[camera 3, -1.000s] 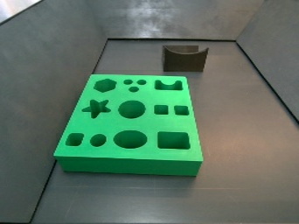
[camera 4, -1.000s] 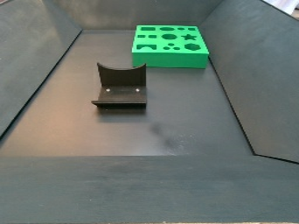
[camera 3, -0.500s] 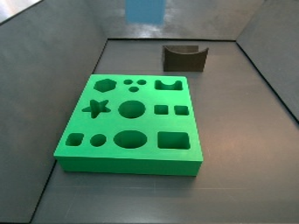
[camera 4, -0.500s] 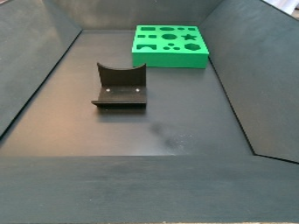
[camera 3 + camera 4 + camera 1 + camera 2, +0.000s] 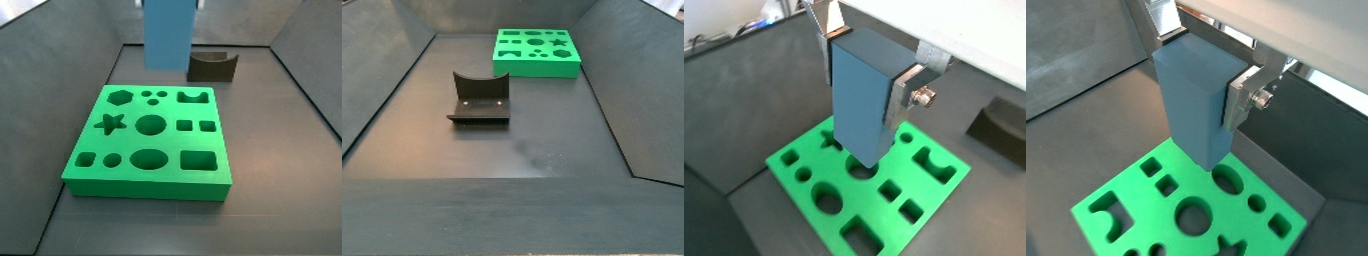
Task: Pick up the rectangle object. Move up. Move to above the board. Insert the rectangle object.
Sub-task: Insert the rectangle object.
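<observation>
Tool [image 5: 865,80] hangs high over the board [image 5: 945,185], plates clamped on the rectangle object [image 5: 865,95], held upright, its lower end clear above the cut-outs. Fixture [image 5: 211,66] sits beyond the board's far edge.

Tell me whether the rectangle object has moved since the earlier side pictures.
Yes. In a side view the rectangle object, held in the gripper, has come down from the top edge. Its lower end now hangs higher than the fixture, above the board's middle.
</observation>
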